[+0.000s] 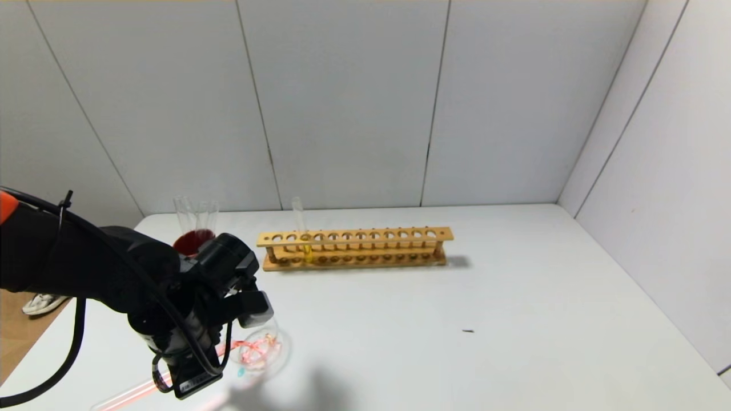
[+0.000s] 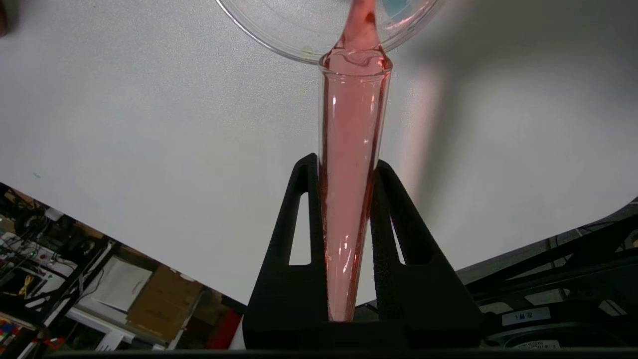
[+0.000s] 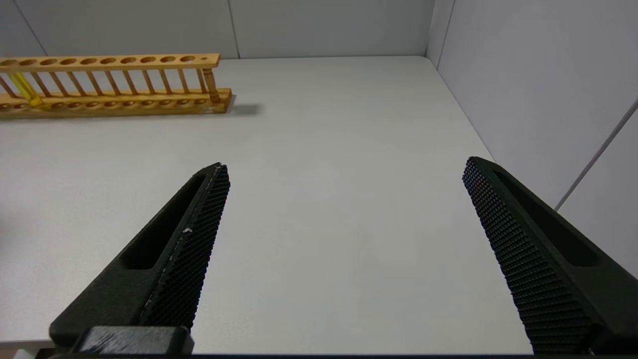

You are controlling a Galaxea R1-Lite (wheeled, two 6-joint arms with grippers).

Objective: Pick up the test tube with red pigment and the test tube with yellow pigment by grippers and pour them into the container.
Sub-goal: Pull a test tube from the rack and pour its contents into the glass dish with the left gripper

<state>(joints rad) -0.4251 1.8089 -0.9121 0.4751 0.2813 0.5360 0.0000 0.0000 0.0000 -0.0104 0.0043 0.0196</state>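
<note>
Fingers (image 2: 294, 219) of your left gripper (image 2: 349, 164) were clamped on the test tube with red pigment (image 2: 351, 149), tipped so its mouth sat over the rim of the container (image 2: 279, 37) at the table's (image 1: 514, 297) near left; red liquid was running into the dish. You were in the first pour. Next, judge the tube drained, set it aside, then fetch the test tube with yellow pigment (image 1: 299, 220), which stood upright in the wooden rack (image 1: 354, 246), mid-table. Your right gripper (image 3: 344, 174) was spread wide and empty, outside the head view. Most of the container showed beside your left wrist in the head view; the liquid remaining was hard to judge.
</note>
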